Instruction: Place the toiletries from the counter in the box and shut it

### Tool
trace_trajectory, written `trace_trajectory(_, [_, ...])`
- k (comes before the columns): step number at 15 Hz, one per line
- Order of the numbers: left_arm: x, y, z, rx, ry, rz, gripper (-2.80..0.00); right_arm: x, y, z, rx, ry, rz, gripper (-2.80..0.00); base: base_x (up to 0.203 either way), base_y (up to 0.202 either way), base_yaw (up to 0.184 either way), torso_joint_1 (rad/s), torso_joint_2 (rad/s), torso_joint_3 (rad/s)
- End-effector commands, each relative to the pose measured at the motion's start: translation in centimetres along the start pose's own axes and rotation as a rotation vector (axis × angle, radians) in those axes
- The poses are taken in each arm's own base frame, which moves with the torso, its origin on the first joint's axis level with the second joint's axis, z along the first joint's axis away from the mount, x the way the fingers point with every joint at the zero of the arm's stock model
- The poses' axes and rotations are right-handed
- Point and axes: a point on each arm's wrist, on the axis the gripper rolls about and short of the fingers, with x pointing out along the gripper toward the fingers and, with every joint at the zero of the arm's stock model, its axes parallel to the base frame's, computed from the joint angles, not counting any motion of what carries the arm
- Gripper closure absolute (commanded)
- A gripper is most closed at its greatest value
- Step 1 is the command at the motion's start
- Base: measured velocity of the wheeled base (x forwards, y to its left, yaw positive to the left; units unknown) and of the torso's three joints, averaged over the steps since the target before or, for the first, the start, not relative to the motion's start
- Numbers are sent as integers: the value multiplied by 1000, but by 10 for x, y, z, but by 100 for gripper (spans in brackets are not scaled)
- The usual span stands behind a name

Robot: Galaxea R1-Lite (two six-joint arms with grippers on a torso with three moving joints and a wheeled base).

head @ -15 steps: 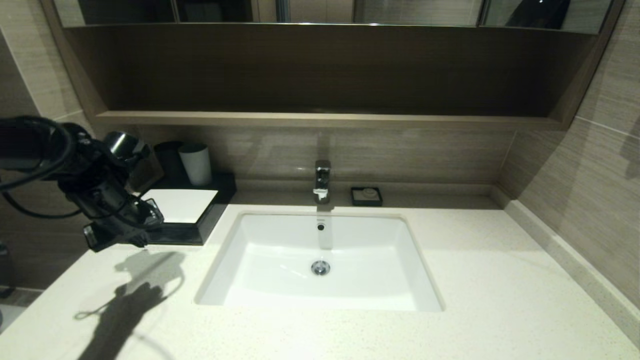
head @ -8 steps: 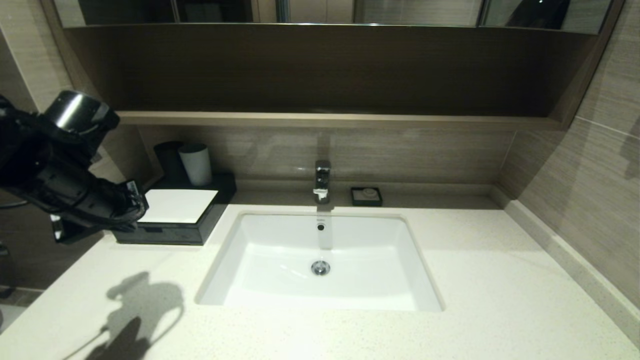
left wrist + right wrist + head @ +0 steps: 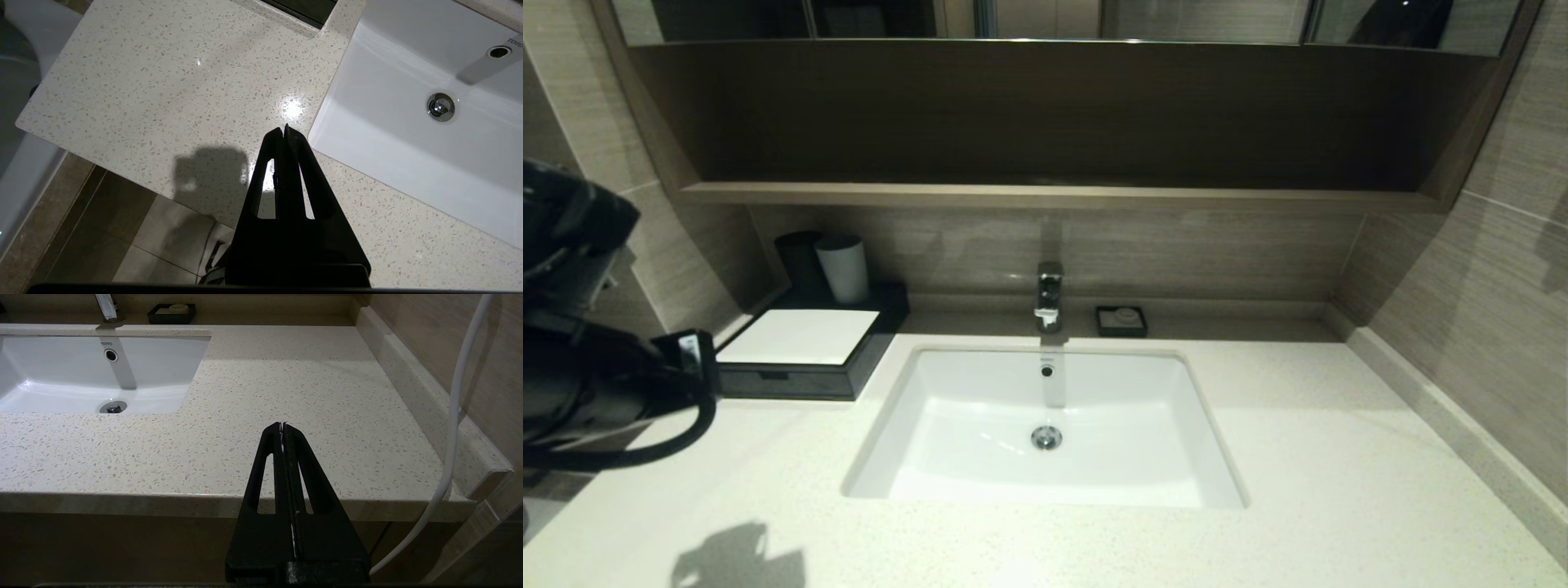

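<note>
The black box [image 3: 805,377] with a white top panel [image 3: 800,336] stands at the back left of the speckled counter [image 3: 1339,457]. Its front drawer sits flush. No plastic-wrapped toiletries show in any view. My left arm [image 3: 596,384] is drawn back at the far left, apart from the box. In the left wrist view my left gripper [image 3: 284,127] is shut and empty, high above the counter [image 3: 163,81] near its front left corner. My right gripper [image 3: 282,424] is shut and empty, well above the counter's front edge [image 3: 306,396], right of the sink, out of the head view.
The white sink basin [image 3: 1045,425] fills the counter's middle, with a faucet [image 3: 1049,296] behind it. A grey cup [image 3: 843,268] and a dark cup [image 3: 796,260] stand behind the box. A small black dish [image 3: 1121,320] sits by the back wall. A white cable [image 3: 453,416] hangs at the right.
My left arm has pulled away from the box's front, moving left and back toward me. Its shadow has slid to the counter's front edge. The box front is now uncovered.
</note>
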Motion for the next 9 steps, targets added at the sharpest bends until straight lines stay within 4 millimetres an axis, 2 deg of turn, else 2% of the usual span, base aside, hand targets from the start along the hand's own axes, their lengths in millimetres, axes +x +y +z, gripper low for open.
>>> trace_trajectory(1, [-33, 24, -22, 25, -83, -50, 0, 0, 0, 0, -1, 0, 0, 0, 0, 0, 0, 0, 0, 0])
trace_trajectory(3, [-51, 46, -44, 85, -175, -87, 0, 0, 0, 0, -1, 0, 0, 0, 0, 0, 0, 0, 0, 0])
trace_trajectory(6, [-61, 74, -78, 149, -315, -56, 0, 0, 0, 0, 1, 0, 0, 0, 0, 0, 0, 0, 0, 0])
trace_trajectory(9, [-71, 92, -92, 153, -434, 17, 0, 0, 0, 0, 0, 1, 0, 0, 0, 0, 0, 0, 0, 0])
